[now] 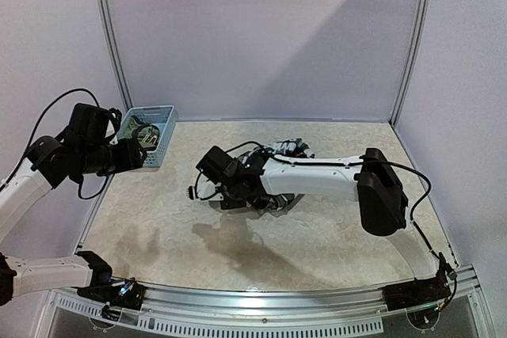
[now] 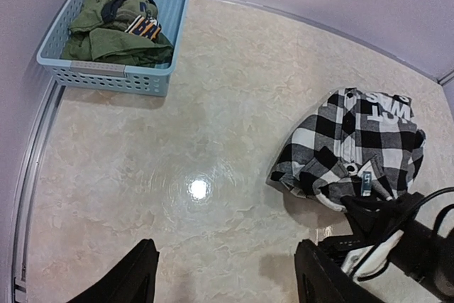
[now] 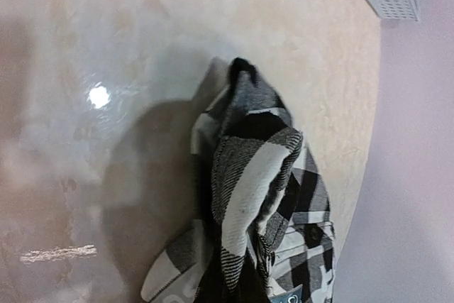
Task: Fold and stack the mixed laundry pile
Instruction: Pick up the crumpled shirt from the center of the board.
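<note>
The black-and-white checked shirt (image 1: 289,148) lies crumpled on the table's middle, and also shows in the left wrist view (image 2: 355,140). My right gripper (image 1: 244,194) is shut on a bunched fold of it at its near edge (image 3: 255,175); the cloth hides the fingers. The olive-green sleeveless shirt (image 2: 113,26) with its blue-orange emblem lies in the light blue basket (image 2: 106,76). My left gripper (image 2: 227,278) is open and empty. It hovers above bare table, next to the basket in the top view (image 1: 136,156).
The basket (image 1: 162,110) stands at the back left corner against the wall. Pale walls close the table at the back and both sides. The right arm (image 1: 317,173) stretches across the middle of the table.
</note>
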Robot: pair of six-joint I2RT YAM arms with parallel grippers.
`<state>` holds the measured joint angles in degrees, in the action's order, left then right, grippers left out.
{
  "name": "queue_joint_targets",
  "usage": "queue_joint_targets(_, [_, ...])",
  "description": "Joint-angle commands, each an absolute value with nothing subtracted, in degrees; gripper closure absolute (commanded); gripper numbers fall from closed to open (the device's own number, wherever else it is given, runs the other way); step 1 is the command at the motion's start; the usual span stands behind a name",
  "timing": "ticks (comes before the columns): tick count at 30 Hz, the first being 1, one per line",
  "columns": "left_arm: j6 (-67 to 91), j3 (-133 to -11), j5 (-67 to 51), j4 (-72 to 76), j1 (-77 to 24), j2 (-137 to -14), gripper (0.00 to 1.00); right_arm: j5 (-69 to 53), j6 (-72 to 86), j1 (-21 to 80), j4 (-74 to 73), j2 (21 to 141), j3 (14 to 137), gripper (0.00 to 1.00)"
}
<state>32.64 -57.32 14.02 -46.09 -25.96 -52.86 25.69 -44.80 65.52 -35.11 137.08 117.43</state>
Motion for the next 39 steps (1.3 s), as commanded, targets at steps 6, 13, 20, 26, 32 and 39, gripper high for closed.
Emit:
queue_joint_targets(6, [30.57, -57.16, 15.8, -44.23, -25.14, -52.98, 0.32, 18.78, -37.71, 63.98, -36.25, 116.64, 126.67, 1.0])
queue_joint_targets(13, [28.49, -58.67, 11.31, -41.99, -25.25, -56.94, 0.32, 15.56, -33.82, 54.72, -38.97, 103.89, 133.44, 1.0])
queue_joint_targets(20, [26.48, -59.8, 3.75, -34.61, -27.11, -64.32, 0.33, 5.38, -24.53, 30.92, -40.51, 96.12, 121.94, 1.0])
queue_joint_targets(26, [19.79, -63.84, 0.44, -30.68, -36.81, -78.49, 0.34, 1.36, -17.12, 11.37, -31.43, 89.68, 90.28, 1.0])
queue_joint_targets(32, [10.34, -71.31, 0.45, -33.67, -51.14, -93.23, 0.38, 0.62, -14.68, 9.49, -33.31, 85.75, 74.78, 1.0])
queue_joint_targets(39, [7.35, -77.07, -2.63, -35.91, -60.27, -104.39, 0.48, 0.97, -14.67, 9.17, -32.64, 81.03, 67.8, 1.0])
